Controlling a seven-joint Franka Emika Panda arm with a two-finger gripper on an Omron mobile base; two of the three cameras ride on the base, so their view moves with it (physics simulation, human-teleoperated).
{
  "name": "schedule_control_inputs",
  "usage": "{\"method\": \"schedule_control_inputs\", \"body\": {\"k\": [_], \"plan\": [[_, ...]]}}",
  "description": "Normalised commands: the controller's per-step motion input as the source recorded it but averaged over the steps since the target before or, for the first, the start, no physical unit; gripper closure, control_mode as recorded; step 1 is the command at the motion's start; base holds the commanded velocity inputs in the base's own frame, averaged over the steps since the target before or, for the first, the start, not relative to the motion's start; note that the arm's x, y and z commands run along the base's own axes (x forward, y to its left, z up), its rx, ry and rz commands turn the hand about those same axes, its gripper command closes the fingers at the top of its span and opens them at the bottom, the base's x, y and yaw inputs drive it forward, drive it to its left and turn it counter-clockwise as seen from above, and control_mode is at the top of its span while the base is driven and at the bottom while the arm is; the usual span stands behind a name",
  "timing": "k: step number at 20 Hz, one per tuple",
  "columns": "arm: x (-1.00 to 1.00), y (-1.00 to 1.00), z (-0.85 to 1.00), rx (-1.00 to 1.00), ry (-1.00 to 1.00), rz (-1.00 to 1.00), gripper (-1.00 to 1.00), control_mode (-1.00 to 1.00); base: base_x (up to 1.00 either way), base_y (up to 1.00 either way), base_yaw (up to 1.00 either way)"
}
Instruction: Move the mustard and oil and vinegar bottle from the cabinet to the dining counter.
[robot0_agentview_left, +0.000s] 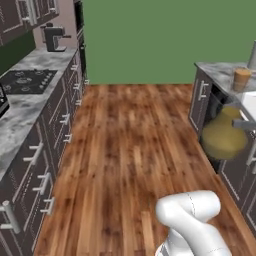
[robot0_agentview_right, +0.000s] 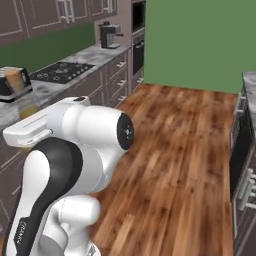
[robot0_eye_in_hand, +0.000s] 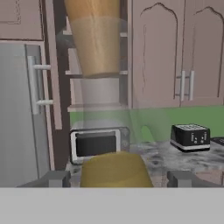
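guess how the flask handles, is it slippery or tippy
The flask looks like smooth glass, so it is probably slick and breakable. Its rounded belly is full of olive-gold liquid: likely heavy for its size, and apt to roll if laid down.

Place: a home kitchen.
Cooking: gas hob set in marbled counter; coffee machine.
Appliances: toaster, microwave.
Storage: panelled wall cabinets.
Floor: wood planks.
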Motion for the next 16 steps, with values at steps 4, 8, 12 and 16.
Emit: {"method": "schedule_control_inputs", "body": {"k": [4,8,12,16], "plan": [[0.00,0.00,0.00,0.00,0.00,0.00,1.00,1.00,-0.77,-0.22,0.00],[0.00,0.00,0.00,0.00,0.00,0.00,1.00,1.00,-0.85,-0.03,0.00],[0.00,0.00,0.00,0.00,0.00,0.00,1.00,1.00,-0.87,-0.02,0.00],[0.00,0.00,0.00,0.00,0.00,0.00,1.00,1.00,-0.83,-0.02,-0.01]]}}
